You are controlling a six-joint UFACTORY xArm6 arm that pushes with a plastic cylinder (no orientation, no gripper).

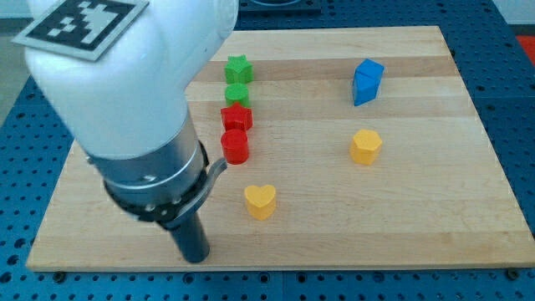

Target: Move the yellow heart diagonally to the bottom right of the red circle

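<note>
The yellow heart [260, 201] lies on the wooden board [401, 217], below and a little to the right of the red circle [236, 146]. My tip [197, 257] stands near the board's bottom edge, to the left of and below the heart, apart from it. The arm's white and dark body fills the view's upper left and hides that part of the board.
A column above the red circle holds a red star [236, 117], a green circle [238, 94] and a green star [239, 68]. A blue block [367, 81] sits at the top right. A yellow hexagon [365, 146] lies right of centre.
</note>
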